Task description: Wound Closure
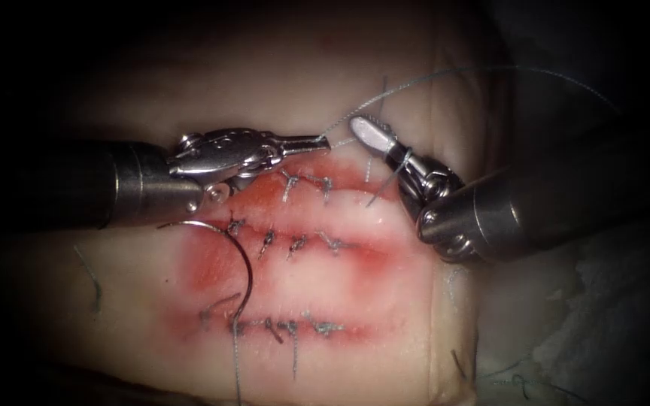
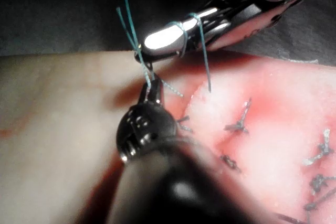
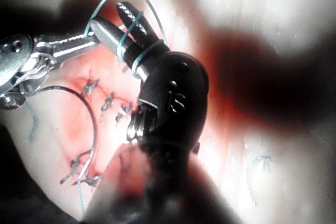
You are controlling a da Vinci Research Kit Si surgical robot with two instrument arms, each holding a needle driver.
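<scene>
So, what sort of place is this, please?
Probably a surgical training bench, not an operating room. The tissue is a cut slab carrying three stitched rows. The left hand holds the thread; loops of it wrap the open right hand. The curved needle lies free on the tissue.

The endoscope is looking down from above and in front at the tissue (image 1: 355, 263), while both wrist cameras are peering along their shafts from very close, all sharing the stitched cuts.
</scene>
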